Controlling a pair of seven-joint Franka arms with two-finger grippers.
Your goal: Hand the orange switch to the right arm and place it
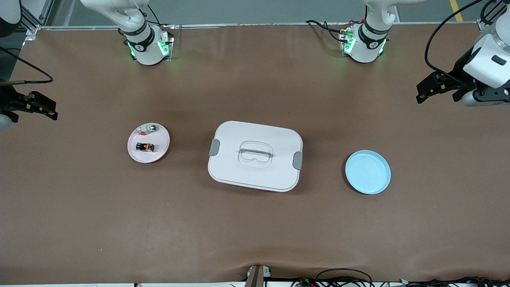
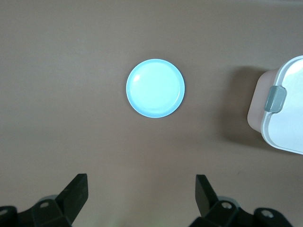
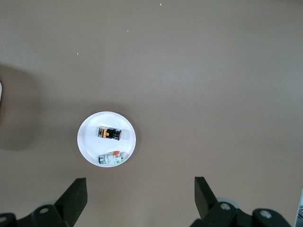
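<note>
Orange switch [image 1: 145,146] on pink plate [image 1: 158,153], beside silvery piece [image 1: 151,128].

Brown table [image 1: 79,223] — pink plate [image 1: 137,157], white lidded box [image 1: 255,155], blue plate [image 1: 367,172]

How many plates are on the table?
2. A pink plate holding two small parts sits toward the right arm's end; an empty blue plate sits toward the left arm's end. None looks hidden.
</note>
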